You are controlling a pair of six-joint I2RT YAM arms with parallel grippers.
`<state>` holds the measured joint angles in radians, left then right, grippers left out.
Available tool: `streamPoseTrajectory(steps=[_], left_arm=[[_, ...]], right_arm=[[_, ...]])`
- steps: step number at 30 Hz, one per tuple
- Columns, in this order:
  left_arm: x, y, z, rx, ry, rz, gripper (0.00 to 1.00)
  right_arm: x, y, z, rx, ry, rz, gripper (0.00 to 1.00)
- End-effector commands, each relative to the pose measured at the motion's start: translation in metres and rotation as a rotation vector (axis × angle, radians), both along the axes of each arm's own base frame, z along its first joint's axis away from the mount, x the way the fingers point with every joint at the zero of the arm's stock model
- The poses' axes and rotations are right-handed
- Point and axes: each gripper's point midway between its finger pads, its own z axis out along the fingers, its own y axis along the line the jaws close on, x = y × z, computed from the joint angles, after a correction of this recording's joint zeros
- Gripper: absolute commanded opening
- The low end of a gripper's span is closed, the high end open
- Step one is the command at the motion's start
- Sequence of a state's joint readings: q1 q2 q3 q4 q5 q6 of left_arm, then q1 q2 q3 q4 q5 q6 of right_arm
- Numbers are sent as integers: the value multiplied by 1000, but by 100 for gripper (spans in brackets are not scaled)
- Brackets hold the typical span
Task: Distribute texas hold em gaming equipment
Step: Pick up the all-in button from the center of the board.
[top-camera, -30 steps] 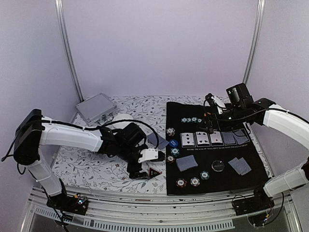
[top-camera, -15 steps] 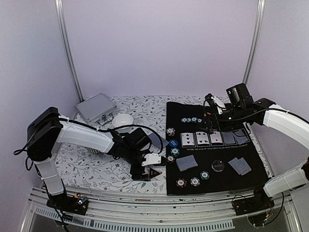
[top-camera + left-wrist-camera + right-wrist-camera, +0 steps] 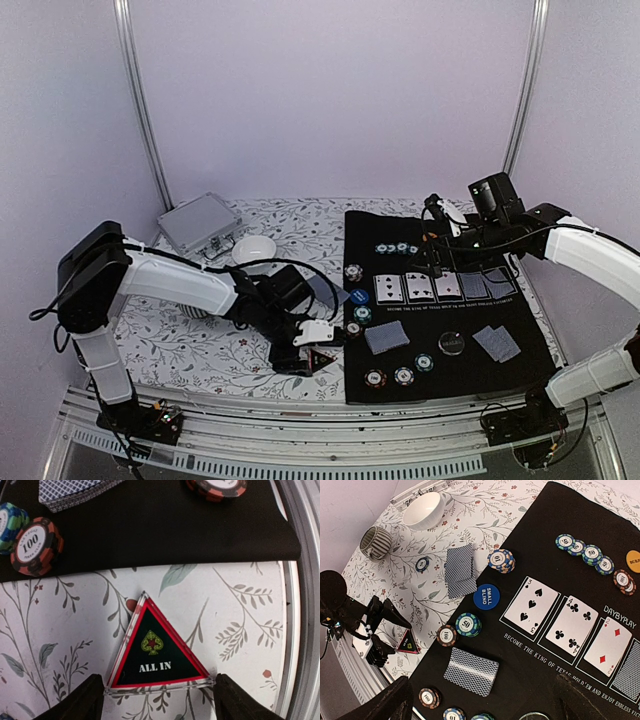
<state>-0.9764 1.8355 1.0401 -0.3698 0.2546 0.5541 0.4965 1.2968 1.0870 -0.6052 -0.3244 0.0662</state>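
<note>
Black triangular ALL IN marker (image 3: 157, 650), red-edged, green spade emblem.

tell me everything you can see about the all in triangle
The all in triangle is a flat marker, apparently clear plastic: black face, red border, green spade, white ALL IN lettering. It lies face up on the floral tablecloth, just off the black mat. The open left hand straddles its base corners; contact is unclear.
</note>
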Motion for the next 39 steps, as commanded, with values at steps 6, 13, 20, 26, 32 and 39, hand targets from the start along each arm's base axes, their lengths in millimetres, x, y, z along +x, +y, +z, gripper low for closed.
streamPoseTrajectory(steps=[6,13,20,26,32,39], left_arm=[[11,-7,-7,20,11,29,76],[10,-4,-17,45,43,69,85],[13,-7,-12,11,11,142,87],[6,-7,-20,20,27,151,86],[-1,2,-25,48,36,139,81],[2,2,-21,41,25,144,69]], right_arm=[[-4,-3,3,4,-8,1,99],[-4,-4,3,0,-8,-3,99],[-4,-4,2,-2,-5,-2,99],[-3,-4,2,-4,-5,-3,99],[-3,-5,3,-9,-10,-6,99],[-4,-4,3,-1,-3,-1,99]])
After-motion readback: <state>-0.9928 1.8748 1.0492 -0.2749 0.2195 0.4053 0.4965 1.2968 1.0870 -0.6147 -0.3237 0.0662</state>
